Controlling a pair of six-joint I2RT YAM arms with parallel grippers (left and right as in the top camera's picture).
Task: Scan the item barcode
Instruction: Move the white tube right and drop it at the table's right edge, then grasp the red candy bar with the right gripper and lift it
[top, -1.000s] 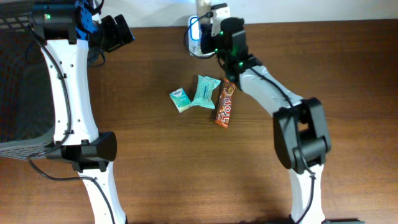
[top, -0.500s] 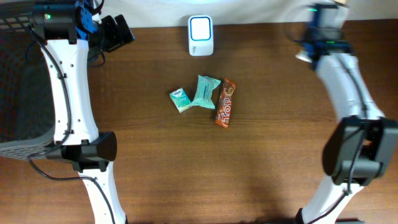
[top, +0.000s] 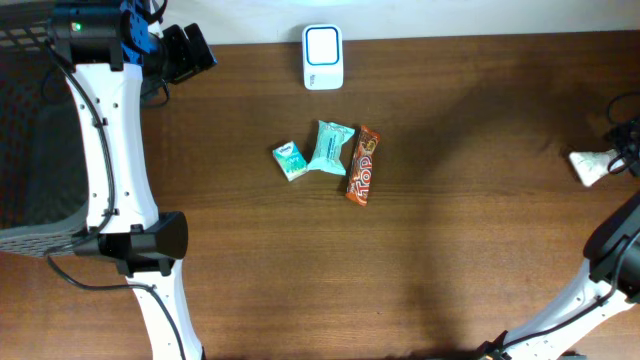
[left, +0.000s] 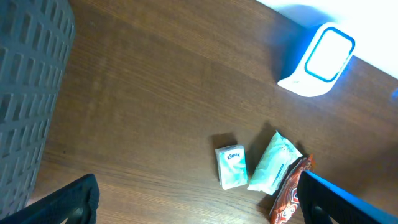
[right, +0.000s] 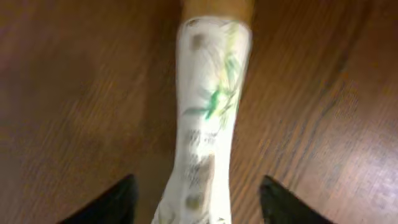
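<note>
The white item (right: 208, 118), a long packet with a green leaf print and a tan far end, shows between the spread fingers of my right gripper (right: 199, 193), with wood visible on both sides of it. From overhead the item (top: 586, 166) is at the table's far right edge, beside the right gripper (top: 615, 158), which is open. The white and blue barcode scanner (top: 323, 57) stands at the back centre, also seen as the scanner (left: 316, 61). My left gripper (top: 186, 52) hovers open at the back left, nothing between its fingers (left: 69, 203).
Three packets lie mid-table: a small teal pack (top: 290, 160), a larger teal pack (top: 331, 147) and a red-orange Top bar (top: 361, 166). A dark mesh basket (top: 30, 130) fills the left side.
My right arm swung from the scanner to the far right edge with the white item. Its jaws, shut on the item before, now stand apart. The left arm has not moved.
</note>
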